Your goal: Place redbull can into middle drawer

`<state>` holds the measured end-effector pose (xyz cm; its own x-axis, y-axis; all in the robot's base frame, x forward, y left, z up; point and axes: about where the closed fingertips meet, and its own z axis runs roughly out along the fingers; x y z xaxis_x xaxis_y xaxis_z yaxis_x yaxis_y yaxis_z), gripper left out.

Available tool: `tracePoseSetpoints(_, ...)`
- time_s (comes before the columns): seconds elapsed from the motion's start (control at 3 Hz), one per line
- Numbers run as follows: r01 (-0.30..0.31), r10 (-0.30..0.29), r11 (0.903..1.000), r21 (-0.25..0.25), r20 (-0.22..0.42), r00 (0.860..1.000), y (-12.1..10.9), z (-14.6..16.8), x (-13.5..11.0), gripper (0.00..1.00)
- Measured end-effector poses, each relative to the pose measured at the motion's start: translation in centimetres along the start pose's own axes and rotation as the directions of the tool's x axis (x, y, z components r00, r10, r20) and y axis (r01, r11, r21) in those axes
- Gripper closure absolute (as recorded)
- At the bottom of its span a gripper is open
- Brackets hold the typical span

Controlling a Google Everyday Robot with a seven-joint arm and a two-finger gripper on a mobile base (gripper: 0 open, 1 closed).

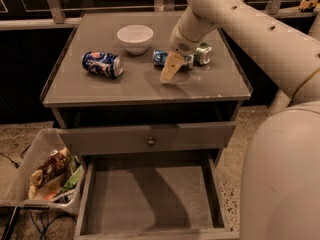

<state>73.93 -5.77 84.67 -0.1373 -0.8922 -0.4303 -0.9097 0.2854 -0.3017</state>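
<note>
Presently the gripper [171,70] is hovering just beside the redbull can [160,57] lying sideways on the bench [100,91]; its spread cannot be told. Advise straddling the can squarely before closing; the middle drawer [150,204] is standing open.

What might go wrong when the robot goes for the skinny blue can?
1. The redbull can lies on its side right behind the gripper, so a nudge might roll it away.
2. The green can sits close beside it and may get bumped or grabbed instead.
3. The middle drawer is open down below the tabletop; a loose hold could drop the can on the way.
</note>
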Motion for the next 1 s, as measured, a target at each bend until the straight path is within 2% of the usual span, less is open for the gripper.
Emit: tracePoseSetpoints(1.0,0.0,0.0,1.0,0.0,0.0,1.0,0.0,0.01,0.0,0.88)
